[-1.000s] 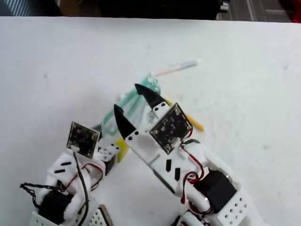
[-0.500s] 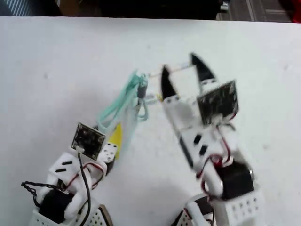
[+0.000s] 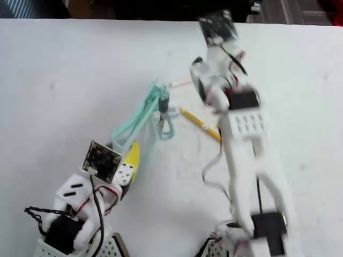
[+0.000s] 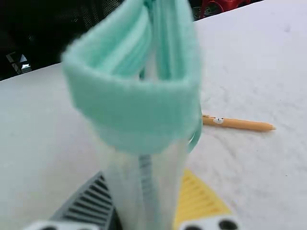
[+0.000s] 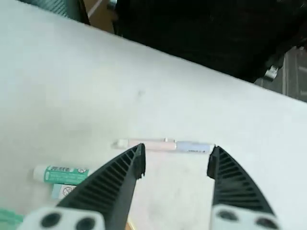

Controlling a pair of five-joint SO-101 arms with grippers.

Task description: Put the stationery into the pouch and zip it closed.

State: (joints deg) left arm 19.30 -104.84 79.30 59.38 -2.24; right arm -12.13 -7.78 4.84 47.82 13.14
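"Right pincer [image 5: 175, 160], what's its state?"

"Spread wide, nothing between the fingers. I have that arm stretched long up the centre-right of the high view, wrist tipped down near the top edge. A pale pink pen [image 5: 165, 145] lies on the counter [image 3: 64, 80] just beyond the fingertips, and a green-labelled stick [image 5: 60, 173] is near."

"And the left?"

"Left pincer [image 4: 144, 211] sits at lower left, arm folded low, pinching the mint pouch [image 3: 140, 115] by one end. The pouch slants up toward mid-frame, with an orange pen [image 3: 199, 124] just right of its far end."
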